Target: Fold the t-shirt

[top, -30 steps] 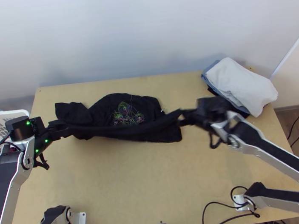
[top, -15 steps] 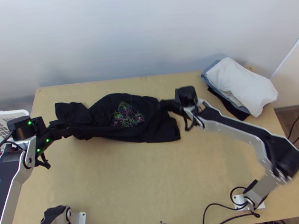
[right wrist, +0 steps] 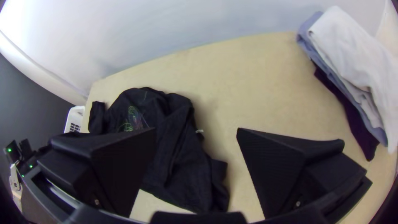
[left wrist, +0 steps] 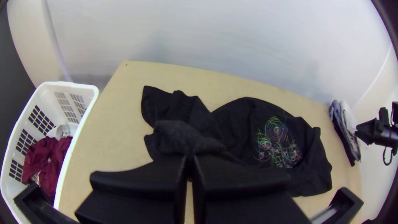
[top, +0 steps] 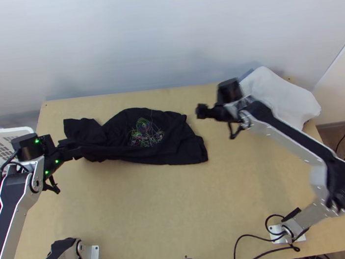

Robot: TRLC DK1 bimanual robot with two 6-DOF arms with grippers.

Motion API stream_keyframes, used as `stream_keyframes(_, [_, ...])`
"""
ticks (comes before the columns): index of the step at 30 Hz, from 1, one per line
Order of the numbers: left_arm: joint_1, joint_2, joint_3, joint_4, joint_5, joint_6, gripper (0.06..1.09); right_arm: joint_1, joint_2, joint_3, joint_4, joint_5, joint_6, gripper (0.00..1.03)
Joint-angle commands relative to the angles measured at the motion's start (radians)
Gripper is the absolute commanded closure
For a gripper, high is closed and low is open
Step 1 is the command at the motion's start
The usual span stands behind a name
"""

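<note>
One black t-shirt (top: 172, 149), lying on the far half of the surface (top: 171, 208), from the left side to the middle; bunched and rumpled, its colourful print (top: 144, 133) facing up at the middle of the cloth.

Two claws. Left claw (top: 69, 149): closed on gathered cloth at the t-shirt's left part. Right claw (right wrist: 197, 129): wide apart, holding nothing, beyond the t-shirt's right end.

One stack of clothes (top: 282, 95), at the far right, white on top. One white basket (top: 17, 131), at the left edge, with a maroon garment (left wrist: 47, 159) inside.

Progress: early, by judgement. Done: a hold on one part of the cloth. Left to do: a second hold, probably, then spreading and straightening the t-shirt, and all the folding. No neat fold shows; sleeves and hem cannot be told apart with certainty.
</note>
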Motion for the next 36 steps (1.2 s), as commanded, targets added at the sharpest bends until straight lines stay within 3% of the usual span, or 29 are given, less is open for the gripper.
stream_keyframes(1, [-0.009, 0.012, -0.011, 0.023, -0.007, -0.016, 1.05, 0.004, -0.064, -0.055, -0.073, -0.019, -0.061, 0.15])
stream_keyframes(3, [-0.011, 0.021, -0.003, 0.023, -0.007, -0.014, 1.05, 0.008, -0.085, -0.116, -0.102, -0.039, -0.113, 0.15])
stream_keyframes(7, [-0.011, 0.03, 0.004, 0.023, -0.01, -0.013, 1.05, 0.036, -0.073, -0.17, -0.309, -0.089, -0.214, 0.15])
stream_keyframes(9, [-0.011, 0.035, 0.006, 0.023, -0.011, -0.013, 1.05, 0.085, -0.1, -0.236, -0.318, -0.088, -0.3, 0.15])
stream_keyframes(13, [-0.011, 0.047, 0.009, 0.024, -0.013, -0.013, 1.05, 0.143, -0.113, -0.305, -0.323, -0.055, -0.372, 0.15])
stream_keyframes(15, [-0.011, 0.05, 0.014, 0.024, -0.013, -0.014, 1.05, 0.168, -0.113, -0.315, -0.304, -0.032, -0.392, 0.27])
stream_keyframes(18, [-0.011, 0.052, 0.017, 0.024, -0.013, -0.014, 1.05, 0.185, -0.11, -0.337, -0.225, -0.016, -0.411, 0.62])
stream_keyframes(20, [-0.011, 0.052, 0.017, 0.024, -0.014, -0.014, 1.05, 0.197, -0.097, -0.343, -0.18, 0.011, -0.426, 0.73])
stream_keyframes(27, [-0.011, 0.049, 0.017, 0.023, -0.019, -0.013, 1.05, 0.219, -0.039, -0.323, -0.117, 0.069, -0.48, 0.72])
stream_keyframes(30, [-0.011, 0.05, 0.02, 0.023, -0.019, -0.013, 1.05, 0.228, -0.011, -0.306, -0.116, 0.072, -0.481, 0.57])
stream_keyframes(36, [-0.011, 0.055, 0.023, 0.023, -0.019, -0.014, 1.05, 0.232, 0.028, -0.289, -0.086, 0.086, -0.484, 0.57])
